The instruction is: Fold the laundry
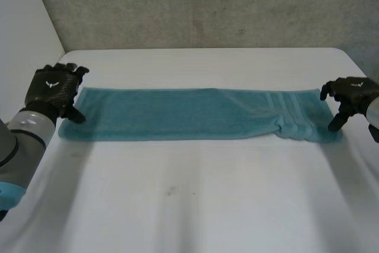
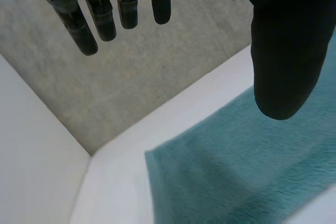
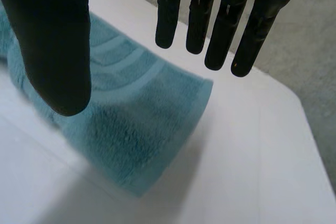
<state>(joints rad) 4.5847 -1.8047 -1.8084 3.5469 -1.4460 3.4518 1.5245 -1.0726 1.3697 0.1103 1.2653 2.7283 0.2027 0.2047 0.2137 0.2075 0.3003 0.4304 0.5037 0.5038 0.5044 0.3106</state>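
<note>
A: Teal terry, a single towel [image 1: 195,114], lying as a long strip across the middle of the frame on the white table [image 1: 189,205]. How far along is it?

B: Partway, I'd judge. The strip looks doubled lengthwise (the end under the right hand has a thick, rounded edge). The two short ends have not been brought together.

A: And the hands?

B: The left hand [image 1: 53,90] is at the strip's left end, near the left edge of the frame. Its fingers are straight, the thumb is apart, and it grips nothing. The right hand [image 1: 349,96] hovers at the right end, near the right edge of the frame, spread the same way and empty too.

A: The count?

B: One towel, two hands, one table. The crosswise folds are left to do.
</note>
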